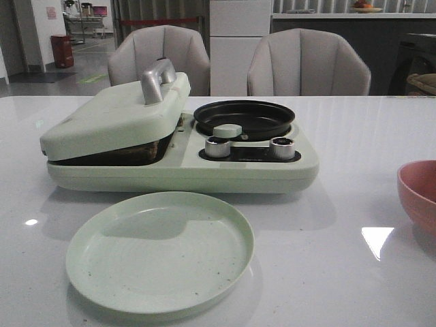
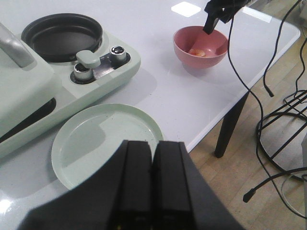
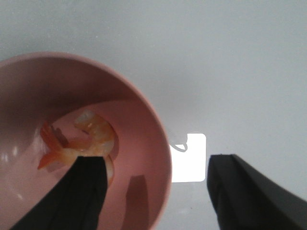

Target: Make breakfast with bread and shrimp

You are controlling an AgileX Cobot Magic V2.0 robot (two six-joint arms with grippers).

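Straddling bowl [image 3: 144,124] rim, right hand [image 3: 158,191] above shrimp [image 3: 91,139].

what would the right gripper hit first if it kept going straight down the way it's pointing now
Probably the round pink bowl: the open right gripper straddles its rim, one finger over the curled orange-pink shrimp inside, the other outside over the white table. Depth is unclear, so shrimp or rim could come first.
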